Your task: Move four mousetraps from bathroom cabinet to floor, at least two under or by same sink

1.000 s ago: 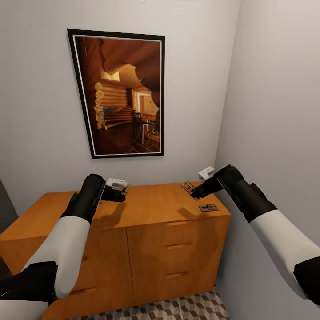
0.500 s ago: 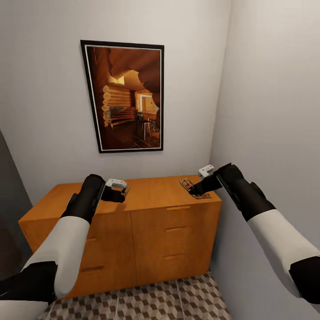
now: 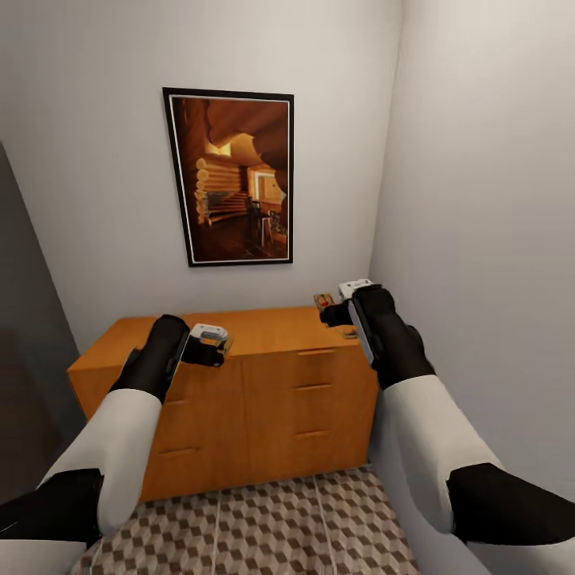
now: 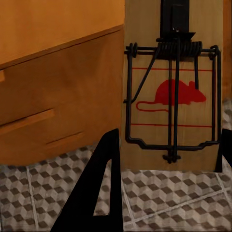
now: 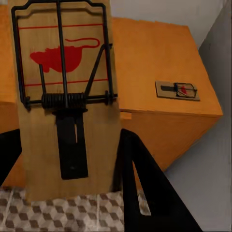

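While both arms reach forward in front of the cabinet (image 3: 239, 399), the scene reads as follows:
Markings: no readable writing anywhere; each held trap bears a red mouse silhouette framed by thin red lines, under dark wire and a coil spring
Left pincer (image 3: 214, 343): closed on a mousetrap (image 4: 170, 92); in the left wrist view the board stands between the two dark fingers (image 4: 96, 193), its spring end at the top
Right pincer (image 3: 329, 310): closed on a second mousetrap (image 5: 65, 96); in the right wrist view the board lies between the fingers (image 5: 145, 188), with its red mouse at the far end
Left arm pose: black forearm and white upper arm stretch from the lower left of the head view, wrist level with the cabinet top near its front edge
Right arm pose: bent in close beside the right wall (image 3: 479, 200), wrist in front of the cabinet near its right end
Third mousetrap (image 5: 177, 90): lies flat on the cabinet top near its right end, apart from the right pincer; in the head view only a sliver of it shows beside the right wrist
Cabinet: orange-brown, with bar-handled drawers, set into the corner against the back wall and right wall
Bathroom floor (image 3: 263, 527): cube-patterned tiles in front of the cabinet
Surroundings: a framed picture (image 3: 235, 176) of a log interior hangs on the wall above the cabinet; a dark panel edges the left of the head view
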